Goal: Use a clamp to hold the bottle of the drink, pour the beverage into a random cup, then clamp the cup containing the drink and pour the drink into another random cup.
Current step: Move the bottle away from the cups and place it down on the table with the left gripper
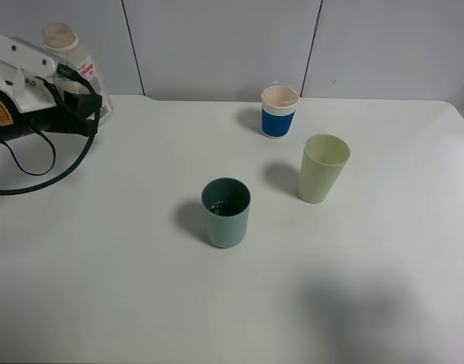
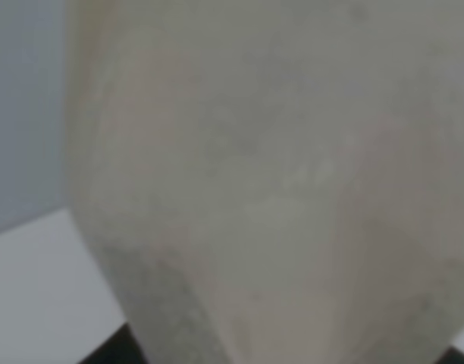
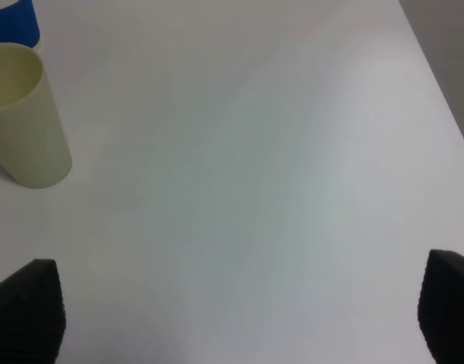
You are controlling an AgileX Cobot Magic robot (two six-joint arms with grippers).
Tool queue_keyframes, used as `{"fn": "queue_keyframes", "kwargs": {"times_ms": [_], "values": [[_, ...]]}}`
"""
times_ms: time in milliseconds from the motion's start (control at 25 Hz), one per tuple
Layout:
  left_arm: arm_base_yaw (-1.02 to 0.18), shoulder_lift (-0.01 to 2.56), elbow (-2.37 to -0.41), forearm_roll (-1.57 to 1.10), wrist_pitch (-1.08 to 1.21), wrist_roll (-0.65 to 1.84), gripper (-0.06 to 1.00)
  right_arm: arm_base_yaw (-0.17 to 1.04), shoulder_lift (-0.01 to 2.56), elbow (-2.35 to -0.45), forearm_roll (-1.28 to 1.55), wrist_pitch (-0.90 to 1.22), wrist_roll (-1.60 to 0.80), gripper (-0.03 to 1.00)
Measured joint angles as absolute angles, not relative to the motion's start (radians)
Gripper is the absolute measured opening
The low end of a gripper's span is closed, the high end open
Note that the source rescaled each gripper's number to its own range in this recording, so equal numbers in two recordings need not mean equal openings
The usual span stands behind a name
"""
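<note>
Gripping the bottle [image 1: 69,47] roughly upright at the far left of the table [image 1: 141,303], the closed left pincer [image 1: 88,105] seems in motion, clear of the teal cup [image 1: 226,216], where dark beverage [image 1: 223,205] already sits, while the right pincer [image 3: 236,318] hangs wide open and empty near the yellow-green cup [image 3: 23,114], likely awaiting the second pour.

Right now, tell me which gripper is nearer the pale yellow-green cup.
Right. The right gripper hangs open over the table near the pale yellow-green cup, outside the high view. The left gripper is far off at the table's back left corner, shut on the bottle.
</note>
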State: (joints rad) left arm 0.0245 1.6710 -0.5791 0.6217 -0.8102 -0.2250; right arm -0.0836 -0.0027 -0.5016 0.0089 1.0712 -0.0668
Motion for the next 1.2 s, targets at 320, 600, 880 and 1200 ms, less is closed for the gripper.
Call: {"fn": "queue_keyframes", "kwargs": {"times_ms": [320, 600, 880, 1200], "values": [[0.026, 1.89, -0.582, 0.627, -0.948, -0.189, 0.06, -0.084, -0.003, -0.502, 0.009, 1.071, -0.067, 0.76], [0.026, 2.015, -0.583, 0.627, -1.043, -0.135, 0.06, -0.084, -0.003, -0.502, 0.009, 1.071, -0.067, 0.76], [0.026, 2.041, -0.583, 0.627, -1.058, -0.128, 0.06, -0.084, -0.003, -0.502, 0.009, 1.071, -0.067, 0.76], [0.026, 2.087, -0.584, 0.627, -1.109, -0.122, 0.06, -0.084, -0.003, -0.502, 0.009, 1.071, -0.067, 0.76]]}}
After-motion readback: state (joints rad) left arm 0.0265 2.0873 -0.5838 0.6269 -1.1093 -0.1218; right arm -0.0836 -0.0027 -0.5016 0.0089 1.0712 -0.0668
